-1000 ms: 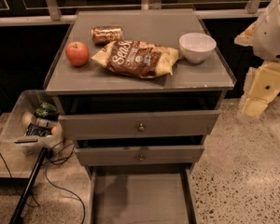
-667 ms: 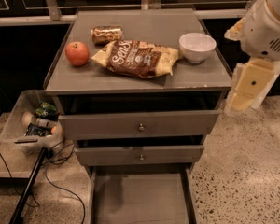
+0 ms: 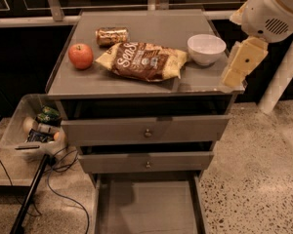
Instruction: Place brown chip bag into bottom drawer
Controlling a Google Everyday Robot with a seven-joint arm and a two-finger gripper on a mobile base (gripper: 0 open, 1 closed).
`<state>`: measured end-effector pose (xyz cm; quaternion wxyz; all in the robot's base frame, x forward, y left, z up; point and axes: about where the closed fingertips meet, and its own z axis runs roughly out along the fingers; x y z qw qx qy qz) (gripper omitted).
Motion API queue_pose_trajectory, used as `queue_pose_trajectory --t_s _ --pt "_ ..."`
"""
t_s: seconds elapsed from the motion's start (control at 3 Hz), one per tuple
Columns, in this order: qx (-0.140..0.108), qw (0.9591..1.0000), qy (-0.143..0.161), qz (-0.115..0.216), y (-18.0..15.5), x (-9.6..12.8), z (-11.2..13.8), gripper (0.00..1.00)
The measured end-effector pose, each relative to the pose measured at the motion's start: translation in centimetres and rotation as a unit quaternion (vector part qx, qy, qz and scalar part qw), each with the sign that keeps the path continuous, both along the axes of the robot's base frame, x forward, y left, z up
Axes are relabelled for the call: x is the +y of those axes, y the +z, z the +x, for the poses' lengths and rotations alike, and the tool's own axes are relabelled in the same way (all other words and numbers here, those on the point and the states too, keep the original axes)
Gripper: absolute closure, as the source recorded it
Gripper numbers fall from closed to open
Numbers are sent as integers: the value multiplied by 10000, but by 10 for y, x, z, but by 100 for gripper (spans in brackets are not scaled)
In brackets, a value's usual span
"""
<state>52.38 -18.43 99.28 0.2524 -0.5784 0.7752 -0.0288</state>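
The brown chip bag [image 3: 142, 61] lies flat on the cabinet top, dark brown with pale yellow ends and white lettering. The bottom drawer [image 3: 149, 206] is pulled out below the two knobbed drawers and shows a bare grey floor. My gripper [image 3: 243, 62] hangs from the white arm [image 3: 271, 11] at the right edge of the cabinet top, just right of the white bowl and well right of the bag. It holds nothing that I can see.
A red apple [image 3: 81, 56] and a small gold can [image 3: 112, 35] sit left of the bag. A white bowl [image 3: 206, 48] sits to its right. The two upper drawers [image 3: 146, 130] stand slightly out. A clear bin [image 3: 34, 128] with items and cables sits at the lower left.
The arm and gripper have moved left, from beside the cabinet to over its right edge. The objects on top have not moved.
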Motion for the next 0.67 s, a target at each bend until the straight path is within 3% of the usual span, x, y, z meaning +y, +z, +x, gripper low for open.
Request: queue_pose_trajectory --t_s 0.33,0.67 --pt "-12 10000 41 1 0 2 1 0" --pt "-276 9990 225 275 2 36 25 0"
